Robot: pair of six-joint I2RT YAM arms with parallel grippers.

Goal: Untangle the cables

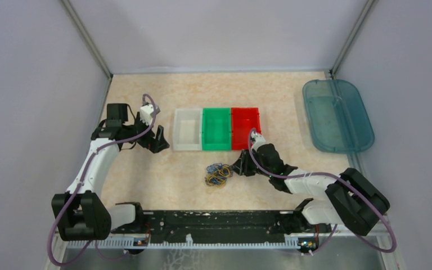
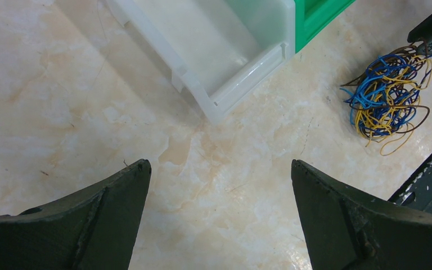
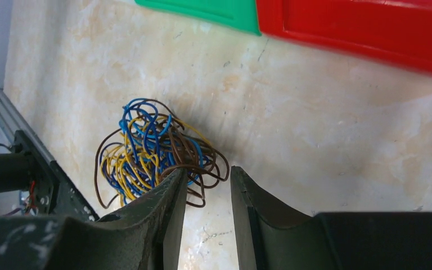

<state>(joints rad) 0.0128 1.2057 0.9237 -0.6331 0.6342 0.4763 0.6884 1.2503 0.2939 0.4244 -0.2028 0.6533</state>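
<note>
Top external view: the cables [image 1: 218,175] lie on the table [image 1: 281,90] as one small tangled clump of blue, yellow and brown wire. The clump sits near the table's middle, just on the near side of a row of three bins. The bins stand side by side and touching: a clear bin [image 1: 187,147] on the left, a green bin [image 1: 216,147] in the middle and a red bin [image 1: 242,110] on the right. A blue tray [image 1: 337,118] lies well apart at the far right.

The right gripper [image 1: 241,166] is low over the table, just right of the clump and pointing left at it. In the right wrist view its jaws stand a little apart, with bare table showing through the narrow gap. The left finger covers the clump's near edge and a brown loop strays into the gap. Nothing looks pinched, though I cannot tell whether the finger presses on the wires it hides. In the left wrist view the tip of this gripper meets the clump's far right edge.

The left gripper [image 1: 158,140] hangs just left of the clear bin, well apart from the cables. Its jaws are spread wide over bare table, with nothing between them. From its camera the clear bin's corner lies ahead and the clump off to the right.
</note>
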